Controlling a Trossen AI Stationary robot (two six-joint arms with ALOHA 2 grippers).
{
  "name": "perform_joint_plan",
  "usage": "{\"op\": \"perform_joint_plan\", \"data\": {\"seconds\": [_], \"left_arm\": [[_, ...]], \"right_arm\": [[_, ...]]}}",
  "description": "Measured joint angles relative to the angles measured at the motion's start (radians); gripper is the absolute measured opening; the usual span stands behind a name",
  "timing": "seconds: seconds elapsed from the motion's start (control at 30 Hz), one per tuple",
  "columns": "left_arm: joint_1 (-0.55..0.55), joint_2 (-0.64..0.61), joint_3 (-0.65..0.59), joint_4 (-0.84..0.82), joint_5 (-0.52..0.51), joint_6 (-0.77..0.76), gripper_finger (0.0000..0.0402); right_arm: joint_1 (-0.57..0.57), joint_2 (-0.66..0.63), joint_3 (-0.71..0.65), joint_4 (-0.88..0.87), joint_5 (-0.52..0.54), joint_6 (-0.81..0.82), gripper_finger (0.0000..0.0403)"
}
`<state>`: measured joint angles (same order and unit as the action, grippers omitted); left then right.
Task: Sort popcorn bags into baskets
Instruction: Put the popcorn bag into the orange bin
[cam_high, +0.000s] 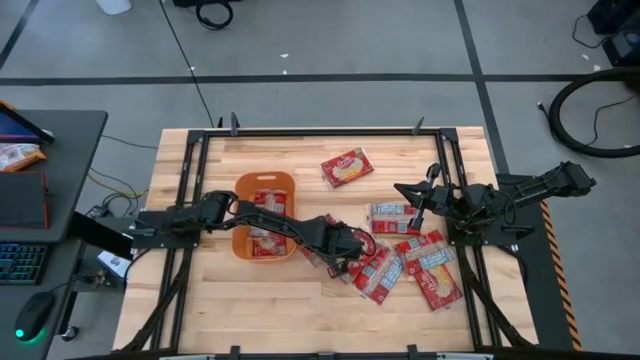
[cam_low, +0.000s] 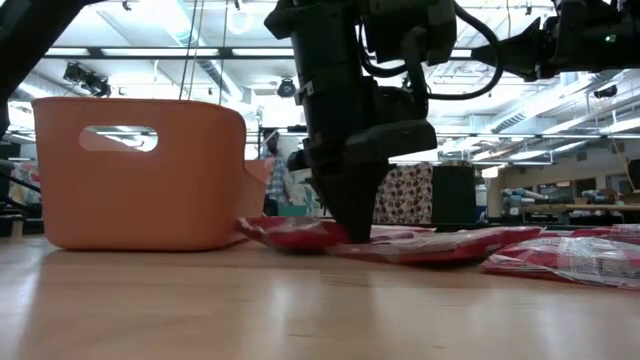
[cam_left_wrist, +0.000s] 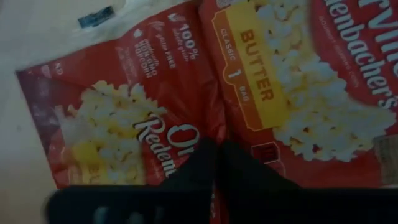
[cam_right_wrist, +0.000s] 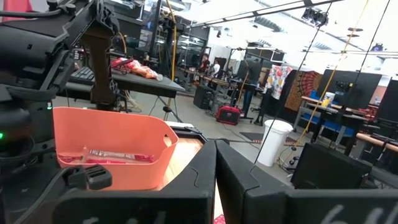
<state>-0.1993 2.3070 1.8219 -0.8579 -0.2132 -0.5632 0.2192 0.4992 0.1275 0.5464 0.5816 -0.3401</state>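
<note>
Table (cam_high: 200, 300): left gripper (cam_high: 352, 243) (seemingly closed) on popcorn bags (cam_high: 385, 270).

We see our left gripper (cam_left_wrist: 217, 163) pressed down with its dark fingers together, right at the seam between two red popcorn bags (cam_left_wrist: 134, 115). The neighbouring bag (cam_left_wrist: 311, 87) reads "Classic Butter" and touches the first.

Popcorn bags (cam_high: 405, 262) lie clustered right of the basket (cam_high: 264, 183), which holds more bags.
</note>
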Motion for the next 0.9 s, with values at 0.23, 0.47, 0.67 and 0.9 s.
{"op": "perform_joint_plan", "data": {"seconds": [0.23, 0.47, 0.67, 0.9], "left_arm": [[0.006, -0.001, 0.084, -0.028, 0.013, 0.058, 0.0005], [0.011, -0.007, 0.260, -0.200, -0.057, 0.105, 0.0002], [0.013, -0.008, 0.377, -0.340, -0.110, 0.112, 0.0001], [0.003, -0.010, 0.518, -0.555, -0.237, 0.073, 0.0001]], "right_arm": [[0.000, 0.000, 0.000, 0.000, 0.000, 0.000, 0.0016], [0.000, 0.000, 0.000, -0.001, 0.000, -0.001, 0.0016], [0.000, 0.000, 0.000, -0.006, 0.000, -0.002, 0.0016], [0.000, 0.000, 0.000, -0.010, 0.000, -0.003, 0.0016]]}}
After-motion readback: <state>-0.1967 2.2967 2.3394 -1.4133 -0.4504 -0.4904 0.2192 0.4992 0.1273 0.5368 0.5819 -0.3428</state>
